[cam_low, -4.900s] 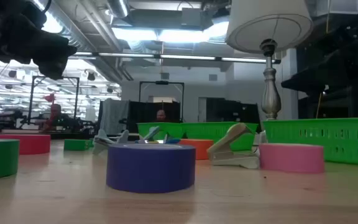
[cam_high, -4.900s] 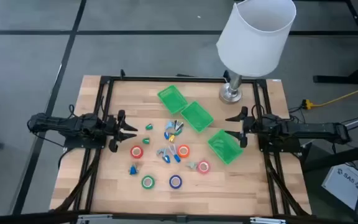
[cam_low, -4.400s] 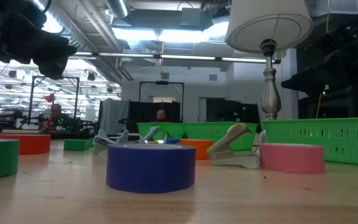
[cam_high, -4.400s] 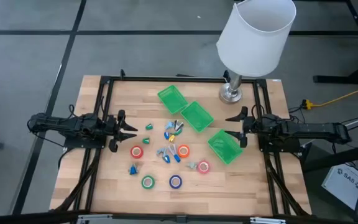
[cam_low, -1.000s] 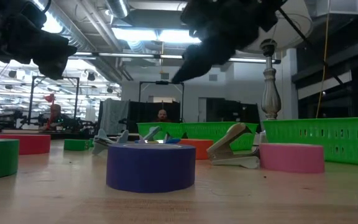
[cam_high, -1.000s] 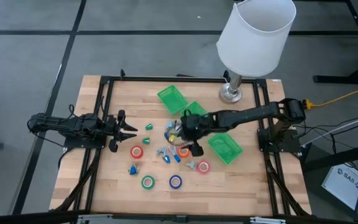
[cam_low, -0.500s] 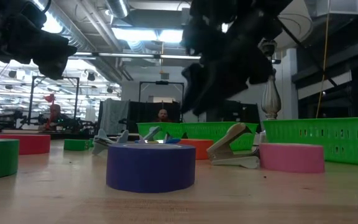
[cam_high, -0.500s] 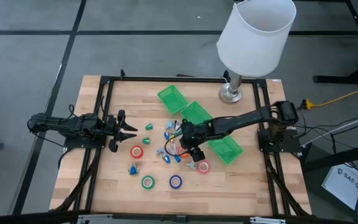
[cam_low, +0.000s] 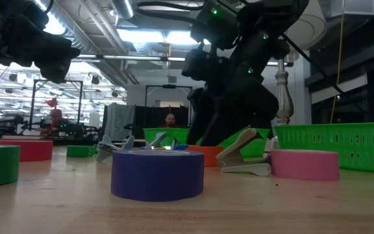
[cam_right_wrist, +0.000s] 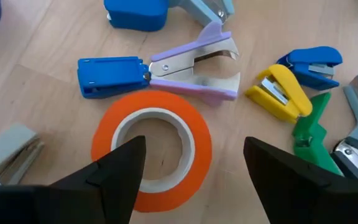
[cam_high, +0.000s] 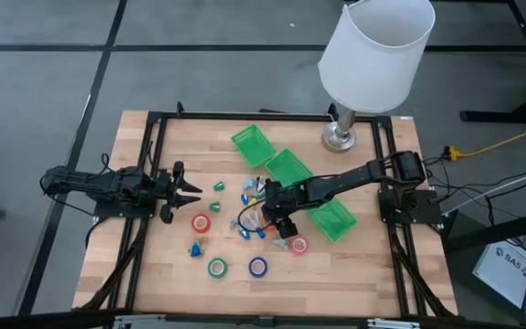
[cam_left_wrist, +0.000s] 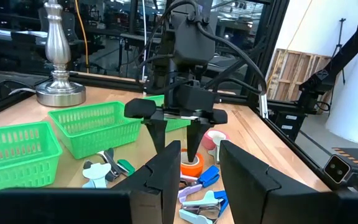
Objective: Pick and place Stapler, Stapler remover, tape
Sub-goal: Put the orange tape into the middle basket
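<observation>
A wooden table (cam_high: 153, 265) sits under a white-shaded lamp (cam_high: 377, 55), with three green baskets (cam_high: 329, 217) in a diagonal row near its centre. The right gripper (cam_right_wrist: 194, 165) hangs low over the clutter in the middle, its fingers spread wide with one over the hole of the orange tape roll (cam_right_wrist: 152, 147) and the other outside its rim; the roll lies flat on the wood beside a purple staple remover (cam_right_wrist: 197, 62) and a blue stapler (cam_right_wrist: 110, 76). The left gripper (cam_high: 193, 190) waits at the table's left side, fingers partly apart, holding nothing. A pink tape roll (cam_low: 305, 164) and a blue tape roll (cam_low: 158, 174) lie nearer the front edge.
</observation>
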Robot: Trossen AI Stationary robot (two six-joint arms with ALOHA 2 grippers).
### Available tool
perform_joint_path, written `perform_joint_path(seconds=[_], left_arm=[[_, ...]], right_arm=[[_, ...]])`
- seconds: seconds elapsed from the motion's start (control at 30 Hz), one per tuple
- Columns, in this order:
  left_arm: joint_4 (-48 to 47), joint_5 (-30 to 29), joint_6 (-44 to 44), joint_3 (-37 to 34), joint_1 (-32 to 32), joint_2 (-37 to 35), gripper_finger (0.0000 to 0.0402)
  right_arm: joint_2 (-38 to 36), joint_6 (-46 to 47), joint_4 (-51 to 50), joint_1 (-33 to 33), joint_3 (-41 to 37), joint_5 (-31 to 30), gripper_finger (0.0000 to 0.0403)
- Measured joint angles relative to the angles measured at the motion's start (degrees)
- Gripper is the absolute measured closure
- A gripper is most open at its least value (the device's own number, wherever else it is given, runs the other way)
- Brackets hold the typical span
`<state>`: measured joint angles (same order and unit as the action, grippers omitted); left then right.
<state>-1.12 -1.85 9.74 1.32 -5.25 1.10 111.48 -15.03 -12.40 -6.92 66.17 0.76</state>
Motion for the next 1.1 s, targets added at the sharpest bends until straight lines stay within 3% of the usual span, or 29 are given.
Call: perform_joint_path(seconds=[0.13,0.4,0.6,0.87,1.1], left_arm=[[0.01,0.0,0.0,0.0,0.0,0.0,0.0295],[0.02,0.0,0.0,0.0,0.0,0.0,0.0295],[0.01,0.0,0.0,0.0,0.01,0.0,0.0295],[0.0,0.0,0.0,0.0,-0.01,0.0,0.0295],[0.01,0.0,0.0,0.0,0.0,0.0,0.0295]], right_arm=[[0.11,1.9,-0.07,-0.01,0.0,0.02,0.0162],[0.22,4.12,-0.48,-0.02,-0.07,-0.23,0.0285],[0.22,4.33,-0.48,0.04,-0.07,-0.31,0.0351],[0.11,7.1,-4.23,0.94,1.45,3.31,0.0366],[0.13,6.01,-11.26,4.19,8.45,7.52,0.0365]])
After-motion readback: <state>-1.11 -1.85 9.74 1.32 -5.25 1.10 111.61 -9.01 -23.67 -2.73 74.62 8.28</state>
